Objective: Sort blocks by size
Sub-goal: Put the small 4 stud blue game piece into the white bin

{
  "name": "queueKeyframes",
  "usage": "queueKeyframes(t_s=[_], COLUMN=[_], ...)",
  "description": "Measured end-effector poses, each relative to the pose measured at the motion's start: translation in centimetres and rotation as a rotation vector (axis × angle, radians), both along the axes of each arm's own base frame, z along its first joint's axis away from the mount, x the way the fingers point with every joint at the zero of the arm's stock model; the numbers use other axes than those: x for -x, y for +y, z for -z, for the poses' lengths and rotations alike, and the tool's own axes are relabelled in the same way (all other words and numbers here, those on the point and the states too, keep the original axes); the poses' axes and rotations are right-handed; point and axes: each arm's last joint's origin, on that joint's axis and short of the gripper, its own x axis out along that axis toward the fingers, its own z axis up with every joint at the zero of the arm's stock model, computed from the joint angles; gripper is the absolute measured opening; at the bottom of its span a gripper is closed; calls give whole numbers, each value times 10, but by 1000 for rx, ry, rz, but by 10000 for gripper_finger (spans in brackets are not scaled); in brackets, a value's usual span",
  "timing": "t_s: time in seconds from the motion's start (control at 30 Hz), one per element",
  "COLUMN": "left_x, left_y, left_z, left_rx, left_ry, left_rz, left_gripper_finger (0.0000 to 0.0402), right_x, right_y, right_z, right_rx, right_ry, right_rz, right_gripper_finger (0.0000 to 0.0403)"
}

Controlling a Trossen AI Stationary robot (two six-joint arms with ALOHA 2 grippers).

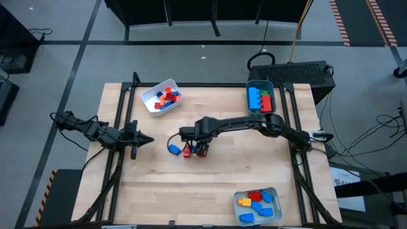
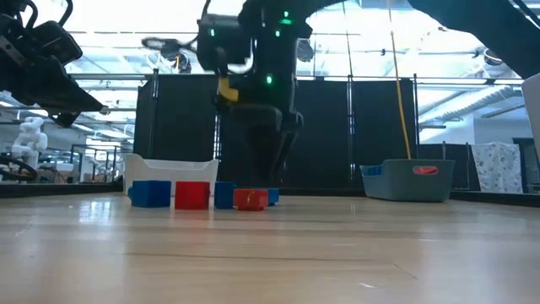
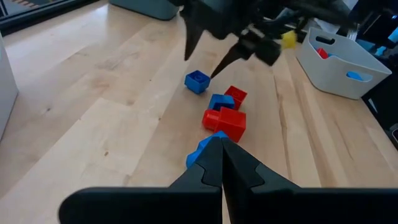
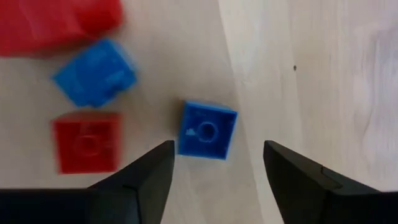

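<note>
A cluster of small blocks lies at the table's middle: a blue one (image 1: 173,148), a red one (image 1: 187,151), and in the right wrist view a small blue cube (image 4: 207,129), a red cube (image 4: 86,142) and another blue block (image 4: 96,73). My right gripper (image 4: 217,168) hangs open above the small blue cube (image 3: 197,81), pointing steeply down, one finger on either side of it and clear of it. At the table's left edge my left gripper (image 3: 221,146) is shut on nothing and aims at the cluster.
A white tray (image 1: 147,97) with red and blue blocks stands at the far left. A teal tray (image 1: 260,82) with blue, green and red blocks stands at the far right. A third tray (image 1: 257,189) with mixed blocks sits at the near right.
</note>
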Motion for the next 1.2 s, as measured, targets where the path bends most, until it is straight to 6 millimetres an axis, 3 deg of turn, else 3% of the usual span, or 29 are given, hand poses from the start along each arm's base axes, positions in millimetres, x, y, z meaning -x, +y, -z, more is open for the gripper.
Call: queueKeyframes(t_s=[0.3,0.4,0.73,0.87,1.1,1.2], left_x=[0,0,0,0,0,0], left_y=[0,0,0,0,0,0], left_z=[0,0,0,0,0,0], left_rx=[-1,0,0,1,1,0], left_ry=[0,0,-2,-3,-4,-4], left_rz=[0,0,0,0,1,1], left_gripper_finger=[2,2,2,2,2,2], right_x=[-5,-6,1,3,1,0], right_y=[-13,-12,-15,-17,-16,-17], right_z=[5,5,33,39,42,43], right_rx=[-8,-44,-52,-60,-66,-57], right_ry=[-59,-70,-9,-25,-52,-62], right_rz=[39,15,13,28,17,22], right_gripper_finger=[291,294,292,258,109,108])
